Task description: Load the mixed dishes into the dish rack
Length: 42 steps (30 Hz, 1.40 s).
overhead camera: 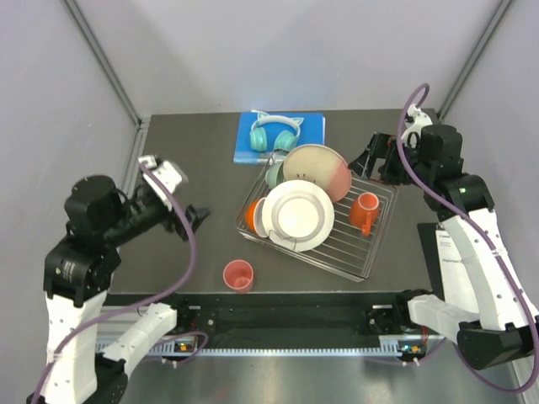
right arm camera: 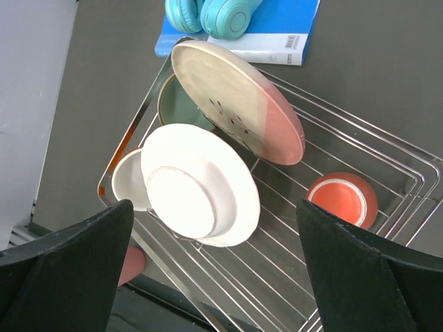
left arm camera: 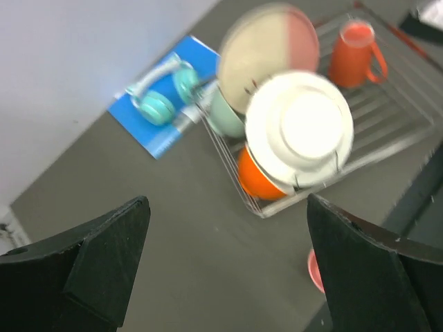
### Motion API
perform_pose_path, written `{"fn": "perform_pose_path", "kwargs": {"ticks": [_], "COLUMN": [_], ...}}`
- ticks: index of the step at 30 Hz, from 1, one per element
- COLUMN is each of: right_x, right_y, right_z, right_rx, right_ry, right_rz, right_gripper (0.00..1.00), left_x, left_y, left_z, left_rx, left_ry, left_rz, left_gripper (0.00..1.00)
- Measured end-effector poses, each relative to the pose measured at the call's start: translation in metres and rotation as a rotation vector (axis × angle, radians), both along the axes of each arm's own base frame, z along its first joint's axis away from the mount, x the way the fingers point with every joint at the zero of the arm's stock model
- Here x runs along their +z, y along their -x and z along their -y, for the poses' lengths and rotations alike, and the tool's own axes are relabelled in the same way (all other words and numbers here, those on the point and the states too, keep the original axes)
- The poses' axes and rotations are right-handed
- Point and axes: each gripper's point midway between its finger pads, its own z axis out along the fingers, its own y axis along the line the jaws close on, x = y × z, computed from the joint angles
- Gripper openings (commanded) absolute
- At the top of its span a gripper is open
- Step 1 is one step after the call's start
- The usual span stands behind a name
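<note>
The dish rack [overhead camera: 370,244] stands right of centre. In it lean the pink-and-cream plate [overhead camera: 318,168] and the white plate [overhead camera: 296,215]. It also holds the mint green bowl [overhead camera: 274,173], an orange bowl [overhead camera: 253,215] and the orange cup [overhead camera: 365,213]. The coral pink cup [overhead camera: 238,274] stands on the table in front of the rack; it also shows in the left wrist view [left arm camera: 315,270]. My left gripper [overhead camera: 195,220] is open and empty, left of the rack. My right gripper [overhead camera: 375,156] is open and empty above the rack's far right corner, looking down on the rack wires [right arm camera: 291,263].
Teal cat-ear headphones [overhead camera: 276,132] lie on a blue book [overhead camera: 310,128] behind the rack. Grey walls close in the table on the left, the back and the right.
</note>
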Motion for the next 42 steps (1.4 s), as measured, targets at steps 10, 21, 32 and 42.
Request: {"fn": "perform_pose_path", "kwargs": {"ticks": [10, 21, 32, 42], "right_x": [0.005, -0.008, -0.015, -0.014], "right_y": [0.011, 0.012, 0.012, 0.014], "right_z": [0.004, 0.006, 0.007, 0.009], "right_rx": [-0.013, -0.023, -0.032, -0.040], "right_ry": [-0.003, 0.012, 0.020, 0.021], "right_rz": [0.038, 0.010, -0.005, -0.001], "right_gripper": [0.99, 1.00, 1.00, 1.00], "left_x": [-0.171, -0.197, -0.186, -0.186], "left_y": [0.058, 0.061, 0.052, 0.015], "left_z": [-0.029, -0.033, -0.031, -0.038], "left_rx": [-0.003, -0.036, -0.147, 0.058], "left_ry": [-0.232, -0.324, -0.413, -0.407], "left_rz": [-0.420, -0.595, -0.509, -0.710], "left_gripper": [0.99, 0.99, 0.99, 0.99]}}
